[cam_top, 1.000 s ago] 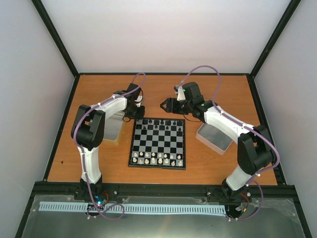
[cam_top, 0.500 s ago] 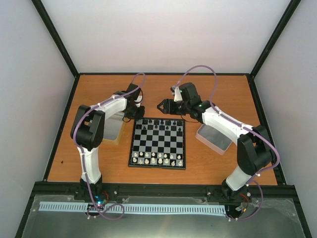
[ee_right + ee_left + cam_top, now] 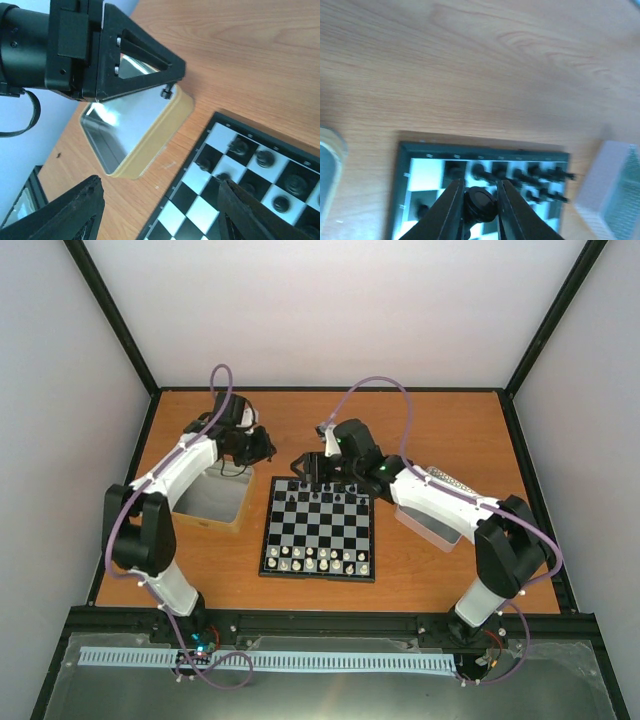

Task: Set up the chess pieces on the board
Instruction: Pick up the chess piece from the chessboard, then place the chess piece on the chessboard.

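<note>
Your left tool point(image 3: 480, 186) is clamped on a single black chessman point(image 3: 480, 205), which stands upright between the two fingers. It hangs over the bare surface point(image 3: 420, 430) just past the far-left corner of the board point(image 3: 320, 525), between that corner and the yellow-rimmed tin point(image 3: 210, 500). From the carried piece, the board lies toward the arm bases and a little to the right, so judge your next travel as a short pull back and inward, then a drop.

In the right wrist view the far-left corner square point(image 3: 220, 134) looks bare, while the squares next to it hold pieces. It is probably the target, though you should confirm that before lowering.

Your right tool point(image 3: 159, 190) has its fingers spread wide with nothing between them. It hovers near that same corner, a little farther from it than the left tool is, and the two tools are near each other. Clear the right one away or hold it off, or the left arm's path in will be cramped.

The other black chessmen point(image 3: 335, 492) fill most of the two far rows, and the whitish chessmen point(image 3: 320, 560) line the two near rows. Come straight down to avoid knocking the neighbours.
</note>
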`<state>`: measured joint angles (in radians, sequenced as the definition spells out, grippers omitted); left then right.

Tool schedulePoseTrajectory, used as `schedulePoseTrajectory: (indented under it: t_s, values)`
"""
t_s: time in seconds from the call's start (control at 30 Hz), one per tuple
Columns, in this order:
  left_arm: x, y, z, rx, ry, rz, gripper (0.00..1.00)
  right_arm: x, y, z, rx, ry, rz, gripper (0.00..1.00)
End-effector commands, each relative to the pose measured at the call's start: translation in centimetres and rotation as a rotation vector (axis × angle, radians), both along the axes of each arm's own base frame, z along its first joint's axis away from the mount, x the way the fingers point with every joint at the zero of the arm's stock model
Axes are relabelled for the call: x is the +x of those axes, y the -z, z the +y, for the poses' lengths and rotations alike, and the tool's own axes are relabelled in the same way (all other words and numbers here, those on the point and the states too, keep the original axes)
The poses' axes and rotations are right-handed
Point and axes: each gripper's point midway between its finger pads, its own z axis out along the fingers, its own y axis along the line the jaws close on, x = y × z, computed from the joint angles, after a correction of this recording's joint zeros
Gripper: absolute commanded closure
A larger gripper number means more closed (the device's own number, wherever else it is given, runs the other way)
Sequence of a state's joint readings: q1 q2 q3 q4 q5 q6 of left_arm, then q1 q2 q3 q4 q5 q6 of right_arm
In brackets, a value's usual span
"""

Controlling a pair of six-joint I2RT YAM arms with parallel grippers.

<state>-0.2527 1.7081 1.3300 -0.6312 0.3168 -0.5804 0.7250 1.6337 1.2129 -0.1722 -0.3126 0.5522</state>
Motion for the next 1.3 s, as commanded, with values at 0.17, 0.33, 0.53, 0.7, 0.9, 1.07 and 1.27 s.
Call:
schedulePoseTrajectory:
  t_s: [0.17,0.33,0.53,0.7,0.9,1.07,1.27]
  values:
    - [-0.9,-6.0,-3.7,-0.452,-0.105,0.065,0.81,2.5,-4.6,3.3,0.240,0.075,-0.144,0.38]
    - [-2.1,-6.8,-4.4,-0.674,-0.178,0.178,0.81,3.7,-3.5,2.7,0.257,0.172,-0.112,0.39]
    - [-2.0,-8.1,-4.9,-0.802,-0.241,0.237,0.81,3.2,-2.9,2.0,0.259,0.186,-0.107,0.40]
    - [-1.9,-8.9,-5.0,-0.886,-0.298,0.285,0.81,2.5,-2.3,2.1,0.270,0.161,-0.087,0.43]
    - [-2.1,-9.0,-5.1,-0.927,-0.323,0.323,0.81,2.7,-3.5,2.0,0.306,0.171,-0.121,0.50]
    - [-2.4,-8.9,-5.2,-0.949,-0.327,0.345,0.81,3.0,-4.4,2.6,0.347,0.161,-0.135,0.57]
    - [-2.4,-9.0,-5.3,-0.964,-0.332,0.353,0.80,3.2,-4.9,3.0,0.382,0.157,-0.137,0.68]
